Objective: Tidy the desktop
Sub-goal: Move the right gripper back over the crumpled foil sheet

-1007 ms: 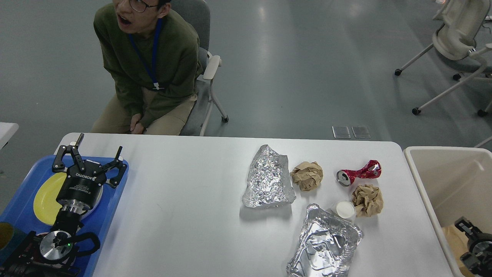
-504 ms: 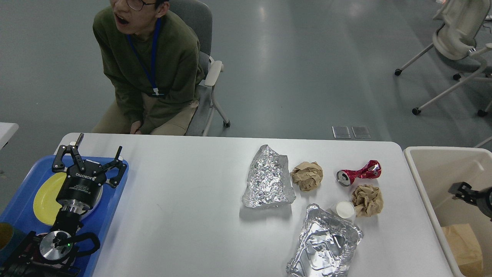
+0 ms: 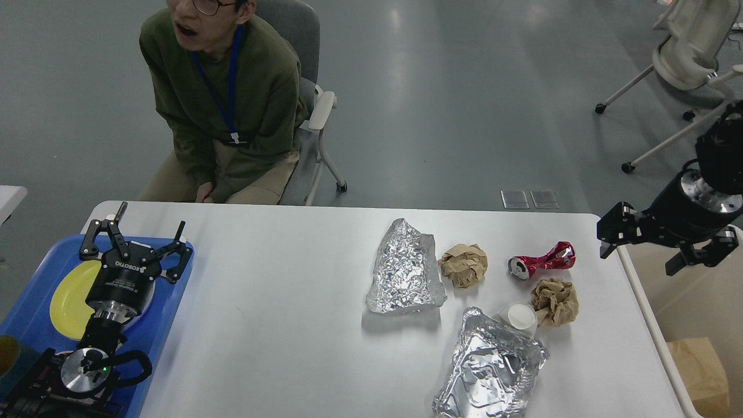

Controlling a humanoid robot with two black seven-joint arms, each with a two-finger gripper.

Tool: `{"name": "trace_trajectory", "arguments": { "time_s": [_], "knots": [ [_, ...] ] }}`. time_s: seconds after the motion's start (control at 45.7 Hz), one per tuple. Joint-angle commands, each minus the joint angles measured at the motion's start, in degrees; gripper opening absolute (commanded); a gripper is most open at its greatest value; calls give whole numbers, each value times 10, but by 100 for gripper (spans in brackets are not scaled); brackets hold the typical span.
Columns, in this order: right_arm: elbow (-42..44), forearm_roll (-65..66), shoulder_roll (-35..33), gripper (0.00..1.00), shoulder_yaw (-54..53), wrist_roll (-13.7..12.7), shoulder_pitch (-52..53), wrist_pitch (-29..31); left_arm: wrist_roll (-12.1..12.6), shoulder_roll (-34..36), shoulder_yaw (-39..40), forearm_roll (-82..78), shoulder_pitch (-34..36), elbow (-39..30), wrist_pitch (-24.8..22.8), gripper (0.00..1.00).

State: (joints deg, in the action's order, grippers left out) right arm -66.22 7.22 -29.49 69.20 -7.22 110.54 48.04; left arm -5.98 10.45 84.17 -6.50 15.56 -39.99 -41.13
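My large white matte bench [image 3: 278,325] stands on grey floor [image 3: 464,87], bearing crumpled foil and paper. My left pincer [image 3: 136,235] hangs released over the blue plastic tray [image 3: 168,313]; my right pincer [image 3: 638,247], by the bench's right edge, is open and empty.

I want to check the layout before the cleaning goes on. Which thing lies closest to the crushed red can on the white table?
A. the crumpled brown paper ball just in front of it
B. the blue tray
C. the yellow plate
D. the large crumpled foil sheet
A: the brown paper ball lies right in front of the crushed red can, nearer than the foil sheet.
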Motion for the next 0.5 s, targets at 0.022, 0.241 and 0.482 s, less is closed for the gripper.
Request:
{"name": "trace_trajectory", "arguments": {
  "time_s": [0.022, 0.241, 0.482],
  "knots": [
    [-116, -7, 10, 100, 6, -1, 110, -2, 0, 0, -1, 0, 0, 0, 0, 96],
    [-242, -75, 83, 100, 36, 2, 244, -29, 0, 0, -1, 0, -1, 0, 0, 96],
    [-287, -120, 159, 100, 58, 19, 278, -120, 0, 0, 0, 0, 0, 0, 0, 96]
  ]
}}
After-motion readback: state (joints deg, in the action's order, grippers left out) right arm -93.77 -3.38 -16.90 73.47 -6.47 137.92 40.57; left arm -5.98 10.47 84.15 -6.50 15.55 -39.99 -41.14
